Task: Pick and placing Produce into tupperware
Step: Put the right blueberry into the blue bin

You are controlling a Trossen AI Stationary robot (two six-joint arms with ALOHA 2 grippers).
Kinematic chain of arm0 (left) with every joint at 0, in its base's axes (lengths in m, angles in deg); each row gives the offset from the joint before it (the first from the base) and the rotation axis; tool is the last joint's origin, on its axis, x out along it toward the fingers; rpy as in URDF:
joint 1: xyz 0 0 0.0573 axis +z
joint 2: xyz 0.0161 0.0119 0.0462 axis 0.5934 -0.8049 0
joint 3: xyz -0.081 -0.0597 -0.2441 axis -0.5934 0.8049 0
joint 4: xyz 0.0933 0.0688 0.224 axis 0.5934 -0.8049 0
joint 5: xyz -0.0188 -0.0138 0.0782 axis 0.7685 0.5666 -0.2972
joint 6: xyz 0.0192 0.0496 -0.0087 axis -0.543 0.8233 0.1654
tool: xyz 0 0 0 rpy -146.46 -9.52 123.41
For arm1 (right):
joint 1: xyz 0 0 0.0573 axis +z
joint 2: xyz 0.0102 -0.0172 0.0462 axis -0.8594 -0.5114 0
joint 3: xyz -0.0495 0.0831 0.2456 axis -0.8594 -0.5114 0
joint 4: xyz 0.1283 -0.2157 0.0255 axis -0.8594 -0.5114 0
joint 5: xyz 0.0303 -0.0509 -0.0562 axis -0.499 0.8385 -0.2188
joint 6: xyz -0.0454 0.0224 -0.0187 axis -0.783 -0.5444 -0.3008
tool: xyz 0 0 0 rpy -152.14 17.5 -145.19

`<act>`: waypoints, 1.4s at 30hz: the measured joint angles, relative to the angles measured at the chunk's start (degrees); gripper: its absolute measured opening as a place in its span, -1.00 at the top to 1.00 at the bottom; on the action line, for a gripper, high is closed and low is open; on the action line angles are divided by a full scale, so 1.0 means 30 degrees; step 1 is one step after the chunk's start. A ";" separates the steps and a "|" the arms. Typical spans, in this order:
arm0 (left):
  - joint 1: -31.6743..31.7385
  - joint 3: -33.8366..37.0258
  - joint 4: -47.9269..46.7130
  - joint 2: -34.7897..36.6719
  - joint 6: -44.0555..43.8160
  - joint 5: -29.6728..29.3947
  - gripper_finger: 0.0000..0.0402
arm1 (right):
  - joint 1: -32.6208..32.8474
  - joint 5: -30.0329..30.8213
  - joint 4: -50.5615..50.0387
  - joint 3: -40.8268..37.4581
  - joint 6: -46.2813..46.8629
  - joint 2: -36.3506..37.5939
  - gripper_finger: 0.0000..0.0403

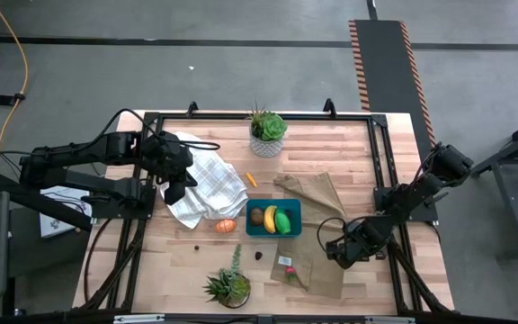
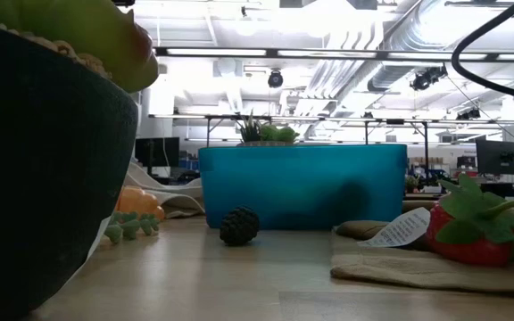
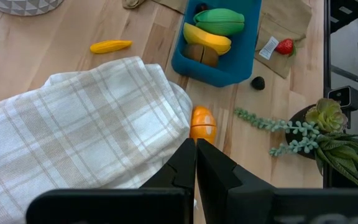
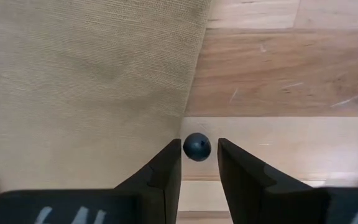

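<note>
Left of the high view: left gripper (image 1: 175, 191), fingers pressed together and empty, waiting over the plaid cloth (image 1: 207, 187). Just below that cloth's lower edge: an orange piece (image 1: 226, 226), still on the table (image 1: 178, 261); a second, slimmer orange piece (image 1: 251, 179) lies above it toward the centre, also outside the container. Centre: the tupperware (image 1: 273, 231), teal, already holding the brown round piece (image 1: 256, 216), the yellow banana (image 1: 270, 218) and the bright green piece (image 1: 282, 221) side by side. Lower centre: a small dark berry (image 1: 259, 255) on bare wood, and a strawberry (image 1: 288, 269) on the tan cloth (image 1: 317, 256). Right of centre: right gripper (image 1: 339, 254), low over the tan cloth's right edge, fingers partly spread; its wrist view shows a small dark blue ball (image 4: 196, 147) sitting in the gap between the tips, not yet pinched, beside the cloth's edge. Step in hand, as judged: taking up that ball. To do it well, the ball should stay centred between the tips, the close should be gentle so that the round piece does not squirt out, and the cloth hem should be kept out of the pinch.
</note>
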 joint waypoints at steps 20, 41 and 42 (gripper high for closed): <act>0.0002 -0.0004 0.0000 0.0000 0.0005 0.0000 0.99 | 0.0000 -0.0294 0.0046 0.0000 -0.0061 0.0000 0.61; 0.0000 0.0000 -0.0113 0.0000 0.0004 0.0000 0.99 | 0.0000 0.0187 -0.0140 0.0000 -0.0206 0.0000 0.55; 0.0003 -0.0004 -0.0116 0.0000 0.0007 0.0000 0.99 | 0.0003 0.0187 -0.0146 0.0000 -0.0206 0.0000 0.55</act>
